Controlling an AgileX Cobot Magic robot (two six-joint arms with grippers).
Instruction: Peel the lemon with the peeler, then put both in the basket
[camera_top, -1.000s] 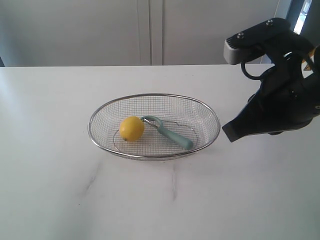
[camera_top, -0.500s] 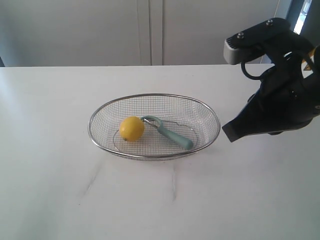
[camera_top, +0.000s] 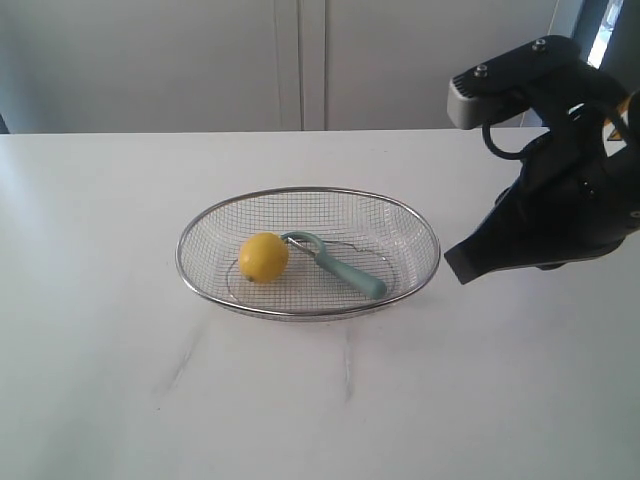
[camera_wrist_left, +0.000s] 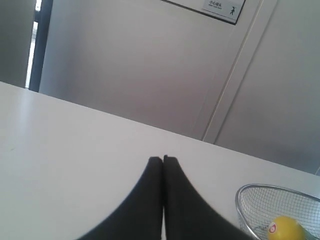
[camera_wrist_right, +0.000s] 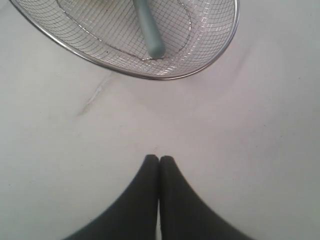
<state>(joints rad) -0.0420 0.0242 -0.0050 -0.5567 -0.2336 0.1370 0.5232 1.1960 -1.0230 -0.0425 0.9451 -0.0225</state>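
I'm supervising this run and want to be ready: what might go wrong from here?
The peeler lies head against the round lemon, so lifting it may set the lemon rolling. The wire basket stands on a smooth table; a finger catching its rim might drag it. The left gripper and right gripper are shut and must open first.

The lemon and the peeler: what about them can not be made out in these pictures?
- The lemon: the left wrist view's bottom edge cuts it off.
- The peeler: its blade is too small in the exterior view, and the right wrist view's top edge cuts off all but the handle.
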